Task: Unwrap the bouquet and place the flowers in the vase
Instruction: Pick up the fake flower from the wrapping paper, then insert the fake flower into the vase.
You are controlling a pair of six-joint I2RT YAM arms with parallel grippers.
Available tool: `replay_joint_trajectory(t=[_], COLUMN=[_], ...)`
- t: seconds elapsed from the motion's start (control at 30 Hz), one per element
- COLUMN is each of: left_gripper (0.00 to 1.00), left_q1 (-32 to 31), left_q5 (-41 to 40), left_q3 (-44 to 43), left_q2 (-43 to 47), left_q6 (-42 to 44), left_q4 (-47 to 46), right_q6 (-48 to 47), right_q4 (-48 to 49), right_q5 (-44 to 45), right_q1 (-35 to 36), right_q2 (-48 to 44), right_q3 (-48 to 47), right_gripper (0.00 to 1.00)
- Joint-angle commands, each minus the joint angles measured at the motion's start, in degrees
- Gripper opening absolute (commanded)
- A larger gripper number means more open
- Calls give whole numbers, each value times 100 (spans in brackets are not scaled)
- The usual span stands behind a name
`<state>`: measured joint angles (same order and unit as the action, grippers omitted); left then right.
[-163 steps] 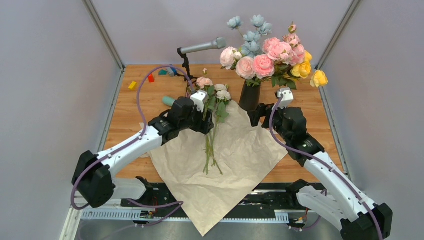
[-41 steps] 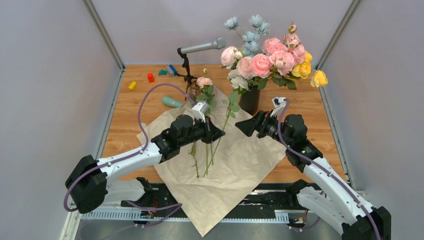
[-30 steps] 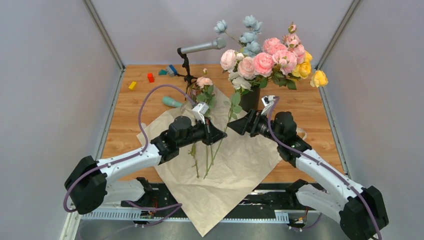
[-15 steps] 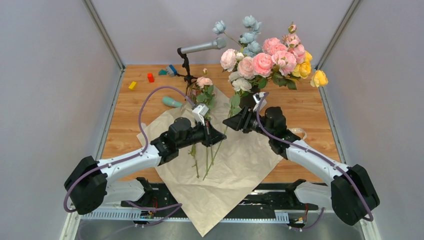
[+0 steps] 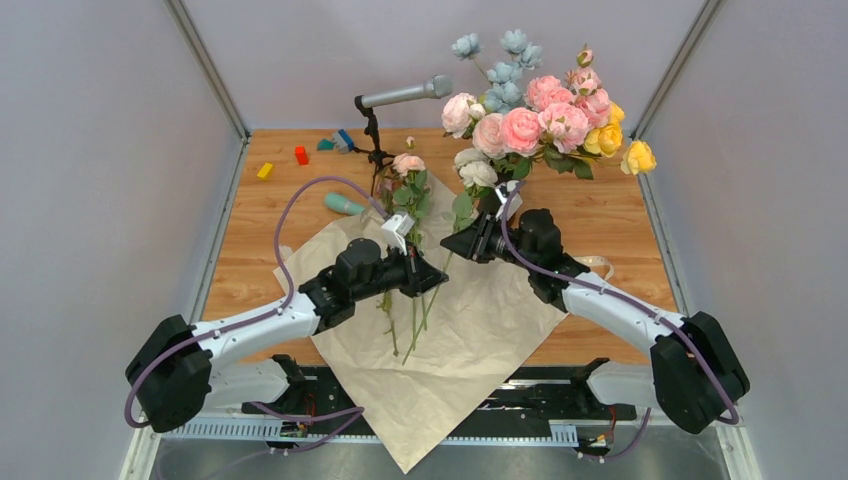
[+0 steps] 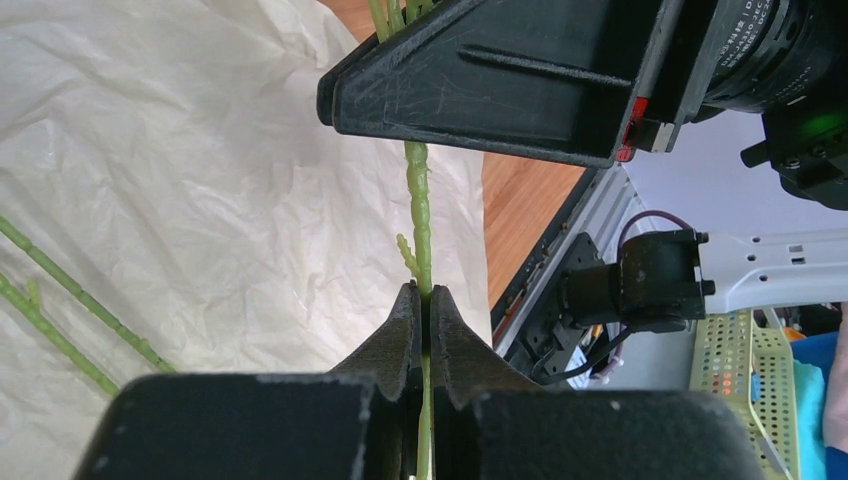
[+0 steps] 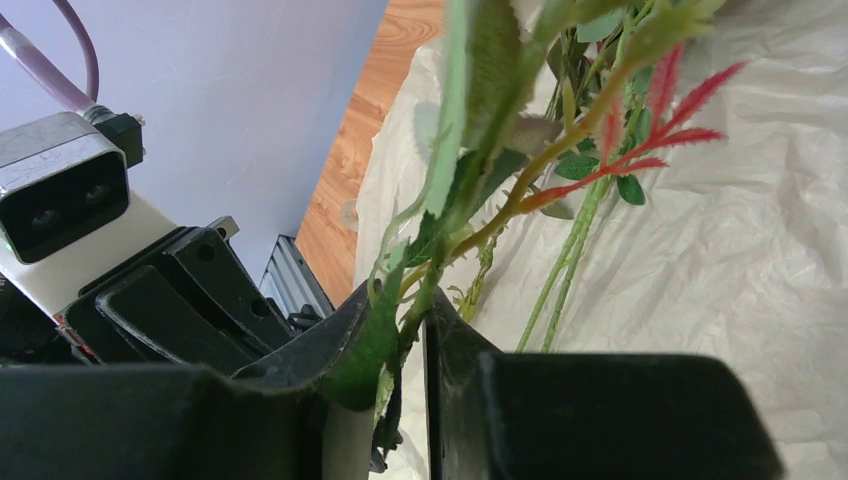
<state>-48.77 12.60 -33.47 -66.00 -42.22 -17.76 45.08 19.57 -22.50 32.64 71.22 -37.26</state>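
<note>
The bouquet is unwrapped; its beige paper (image 5: pixel 480 330) lies flat on the table. My left gripper (image 5: pixel 432 277) (image 6: pixel 422 297) is shut on the thin green stem (image 6: pixel 418 210) of a white-bloomed flower (image 5: pixel 472 172), held upright over the paper. Just above it, my right gripper (image 5: pixel 447 247) (image 7: pixel 410 320) is shut on the same leafy stem (image 7: pixel 470 120), a leaf pressed against one finger. More flowers, one with a pink bloom (image 5: pixel 407 163), lie with their stems (image 5: pixel 410 320) (image 7: pixel 565 270) on the paper. The black vase (image 5: pixel 490 207) is mostly hidden behind my right wrist.
Large pink, blue and yellow blooms (image 5: pixel 545 105) rise above the vase. A microphone on a stand (image 5: pixel 400 95) is at the back centre. A teal object (image 5: pixel 340 203), a red block (image 5: pixel 301 155), a yellow block (image 5: pixel 265 170) and a cream ribbon (image 5: pixel 600 265) lie on the wood.
My right gripper moved left from beside the vase to the held stem and closed on it. The left gripper moved a little and closed on the stem.
</note>
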Motion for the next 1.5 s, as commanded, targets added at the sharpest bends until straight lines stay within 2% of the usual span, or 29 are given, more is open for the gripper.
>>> replay_joint_trajectory(t=[0.0, 0.17, 0.3, 0.43, 0.47, 0.5, 0.53, 0.6, 0.73, 0.83, 1.0, 1.13, 1.3, 1.47], left_gripper=[0, 0, 11, 30, 40, 45, 57, 70, 87, 96, 100, 100, 100, 100], left_q1=[-35, -36, -36, -29, -28, -23, -20, 26, 297, 635, 1614, 2448, 3413, 3962], left_q5=[-22, -148, -244, -276, -289, -325, -353, -429, -292, -152, 335, 502, 618, 467], left_q3=[-20, -17, -23, -50, -73, -100, -130, -268, -468, -759, -1657, -2315, -2855, -2911], left_q2=[239, 250, 221, 239, 255, 263, 285, 324, 500, 661, 684, 588, 452, 382], left_q6=[105, 94, 101, 131, 146, 184, 203, 271, 411, 650, 1430, 2112, 2496, 2459], left_q4=[-182, -29, 126, 218, 254, 367, 448, 713, 1187, 2029, 3634, 4517, 4964, 4968], right_q6=[-105, -135, -201, -357, -405, -463, -510, -625, -1010, -1464, -2152, -2389, -2876, -3406], right_q4=[231, 231, 196, 75, 39, 0, -44, -151, -485, -1014, -1901, -2508, -3489, -4442], right_q5=[88, 81, 77, 104, 104, 103, 105, 112, 147, 274, 788, 928, 953, 1119], right_q1=[85, 151, 189, 212, 222, 227, 245, 282, 408, 597, 914, 936, 950, 954], right_q2=[114, 196, 205, 102, 76, 50, 23, -42, -267, -626, -1575, -2412, -3397, -3825], right_q3=[-264, -291, -291, -282, -282, -282, -284, -278, -227, -204, -44, 146, -97, -872], right_gripper=[16, 0, 0, 0, 0, 0, 0, 0, 0, 0, 0, 0, 0, 0])
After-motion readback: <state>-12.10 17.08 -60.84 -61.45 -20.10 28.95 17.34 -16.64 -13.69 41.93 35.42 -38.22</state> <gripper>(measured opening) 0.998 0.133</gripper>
